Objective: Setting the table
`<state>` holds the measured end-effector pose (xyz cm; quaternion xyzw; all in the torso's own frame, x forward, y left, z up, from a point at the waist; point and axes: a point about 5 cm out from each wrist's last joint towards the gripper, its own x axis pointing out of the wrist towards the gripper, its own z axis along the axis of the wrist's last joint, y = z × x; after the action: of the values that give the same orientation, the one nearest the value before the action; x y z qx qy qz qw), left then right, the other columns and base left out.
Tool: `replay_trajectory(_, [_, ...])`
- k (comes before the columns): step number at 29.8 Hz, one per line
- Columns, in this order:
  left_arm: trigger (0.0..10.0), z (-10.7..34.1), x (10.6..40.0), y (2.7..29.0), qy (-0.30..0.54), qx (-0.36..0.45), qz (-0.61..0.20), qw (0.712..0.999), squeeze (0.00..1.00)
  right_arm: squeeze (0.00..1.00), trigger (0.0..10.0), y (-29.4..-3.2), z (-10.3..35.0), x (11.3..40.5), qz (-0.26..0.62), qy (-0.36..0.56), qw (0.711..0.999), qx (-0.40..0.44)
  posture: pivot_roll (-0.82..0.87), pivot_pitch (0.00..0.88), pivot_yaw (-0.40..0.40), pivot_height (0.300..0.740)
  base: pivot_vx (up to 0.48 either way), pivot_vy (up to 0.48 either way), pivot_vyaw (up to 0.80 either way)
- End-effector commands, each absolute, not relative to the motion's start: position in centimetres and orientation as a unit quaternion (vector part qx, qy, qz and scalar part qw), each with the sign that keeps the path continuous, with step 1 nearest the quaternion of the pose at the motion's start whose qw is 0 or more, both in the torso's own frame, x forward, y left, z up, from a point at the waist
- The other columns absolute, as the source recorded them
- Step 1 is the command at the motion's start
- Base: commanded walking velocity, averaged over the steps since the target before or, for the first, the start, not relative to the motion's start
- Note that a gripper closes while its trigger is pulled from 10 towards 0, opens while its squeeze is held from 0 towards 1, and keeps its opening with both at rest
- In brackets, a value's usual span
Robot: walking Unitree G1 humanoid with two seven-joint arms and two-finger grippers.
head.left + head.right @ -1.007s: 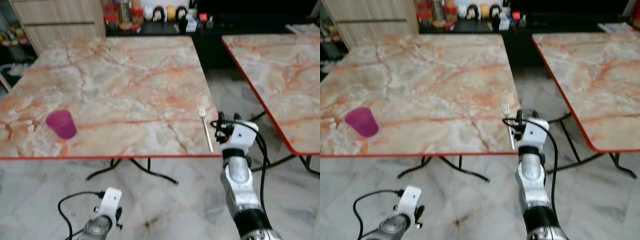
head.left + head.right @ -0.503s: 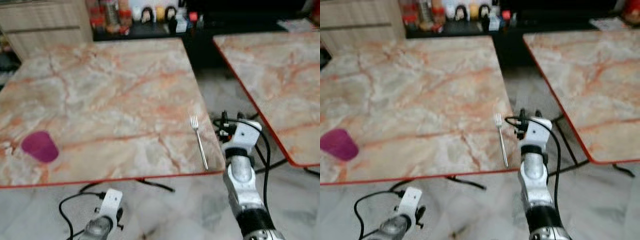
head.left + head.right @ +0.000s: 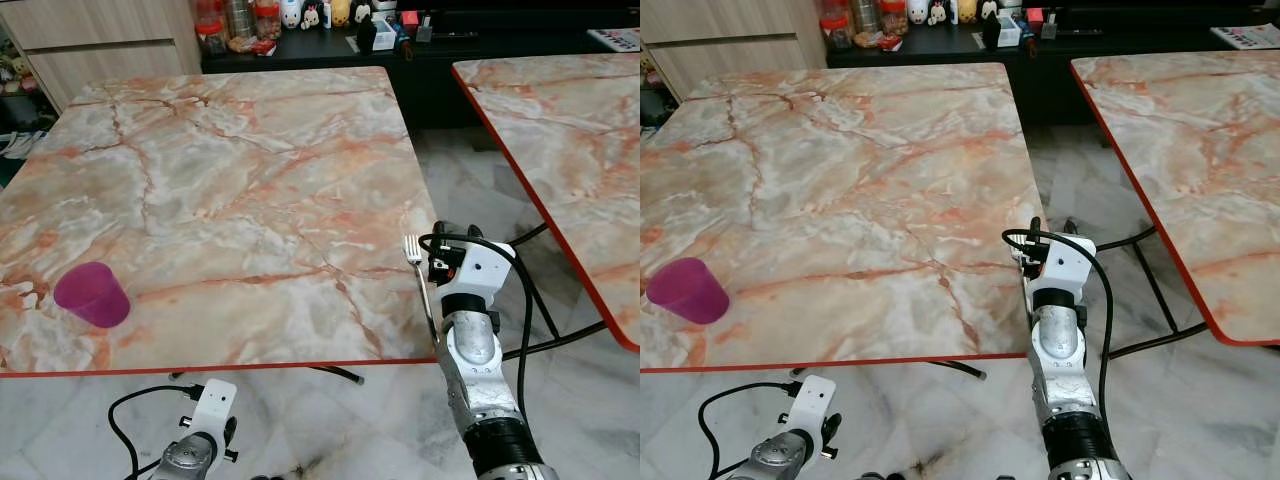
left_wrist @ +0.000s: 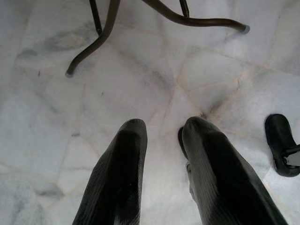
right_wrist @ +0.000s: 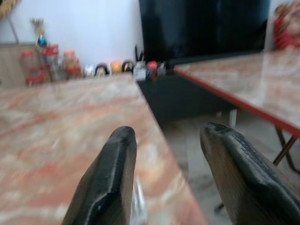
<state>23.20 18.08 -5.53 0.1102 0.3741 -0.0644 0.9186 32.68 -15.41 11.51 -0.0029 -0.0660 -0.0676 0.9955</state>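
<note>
A silver fork (image 3: 421,283) lies on the marble table (image 3: 230,180) at its right edge, lower right of centre in the frame, tines pointing away. The right gripper (image 5: 171,140) sits just beside it, fingers spread with nothing between them. A purple cup (image 3: 92,295) stands at lower left — well apart. The left gripper (image 4: 161,133) hangs over the floor, fingers parted.

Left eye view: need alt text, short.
A marble table holds a purple cup near its front left edge and a fork along its front right edge, with the right gripper raised just beside the fork. The left gripper hangs low over the floor, and a second table stands to the right.
</note>
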Motion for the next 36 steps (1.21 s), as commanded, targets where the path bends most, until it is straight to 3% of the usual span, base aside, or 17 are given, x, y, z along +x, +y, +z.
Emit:
replay_trajectory(1, [10.0, -5.9, 22.6, 18.6, 0.387, 0.114, -0.059, 0.913, 0.00, 0.00, 10.0, -15.3, 10.9, 32.6, -0.074, -0.029, 0.997, 0.025, -0.05, 0.146, 0.028, 0.740, 0.000, 0.000, 0.00])
replay_trajectory(9, [10.0, -5.9, 22.6, 18.7, 0.390, 0.116, -0.061, 0.911, 0.00, 0.00, 10.0, -15.8, 11.6, 33.6, -0.094, 0.028, 0.995, 0.028, -0.06, 0.133, 0.030, 0.740, 0.000, 0.000, 0.00])
replay_trajectory(22, [10.0, -6.1, 22.4, 18.3, 0.391, 0.109, -0.061, 0.912, 0.00, 0.00, 10.0, -13.5, 10.9, 34.0, -0.011, 0.097, 0.995, -0.015, -0.04, 0.110, 0.019, 0.740, 0.000, 0.000, 0.00])
replay_trajectory(36, [10.0, -5.9, 22.6, 18.6, 0.390, 0.110, -0.061, 0.912, 0.00, 0.00, 10.0, -13.0, 10.6, 33.7, -0.013, 0.109, 0.994, -0.012, -0.05, 0.102, 0.030, 0.740, 0.000, 0.000, 0.00])
